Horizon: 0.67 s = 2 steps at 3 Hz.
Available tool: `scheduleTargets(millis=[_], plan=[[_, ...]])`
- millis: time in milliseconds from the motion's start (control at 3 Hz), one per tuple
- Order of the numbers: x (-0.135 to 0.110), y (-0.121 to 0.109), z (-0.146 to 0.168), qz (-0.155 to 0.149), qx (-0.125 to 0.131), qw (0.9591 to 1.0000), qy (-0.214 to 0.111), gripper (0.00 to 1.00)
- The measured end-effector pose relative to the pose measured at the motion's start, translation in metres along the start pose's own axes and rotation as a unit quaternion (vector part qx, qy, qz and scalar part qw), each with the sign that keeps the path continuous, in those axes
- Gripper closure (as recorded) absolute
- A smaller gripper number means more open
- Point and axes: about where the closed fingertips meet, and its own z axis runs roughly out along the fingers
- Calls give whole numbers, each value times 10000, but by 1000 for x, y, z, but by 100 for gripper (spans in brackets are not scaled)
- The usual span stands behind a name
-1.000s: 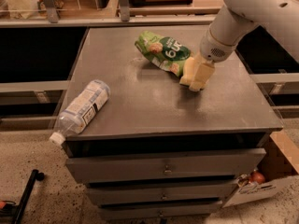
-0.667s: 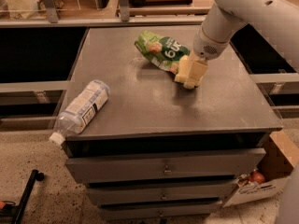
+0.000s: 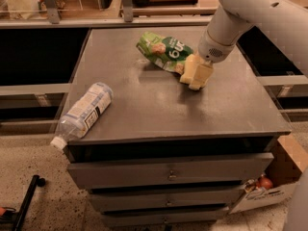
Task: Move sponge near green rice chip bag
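The green rice chip bag (image 3: 166,50) lies on the far middle of the grey cabinet top (image 3: 159,105), its label facing up. My gripper (image 3: 195,77) comes down from the white arm (image 3: 226,25) at the upper right. It sits low over the top, right at the bag's right end. It is opening at the sponge (image 3: 191,71), a pale yellow block that blends with the pale yellow fingers. The sponge's left edge is next to or touching the bag's corner.
A clear plastic bottle (image 3: 83,112) with a white label lies on its side at the cabinet top's front left corner, its cap over the edge. Drawers run below the front edge. A cardboard box (image 3: 274,177) stands on the floor at the right.
My gripper has moved a little left and away with the sponge, closing in on the bag's right end. The bag has shifted slightly left; the bottle has not moved.
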Motion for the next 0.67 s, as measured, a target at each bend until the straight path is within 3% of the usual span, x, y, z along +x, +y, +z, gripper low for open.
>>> scheduleTargets(millis=[333,667], plan=[[0,0,2,-4,-17,10000,3,0],[0,0,2,-4,-17,10000,4,0]])
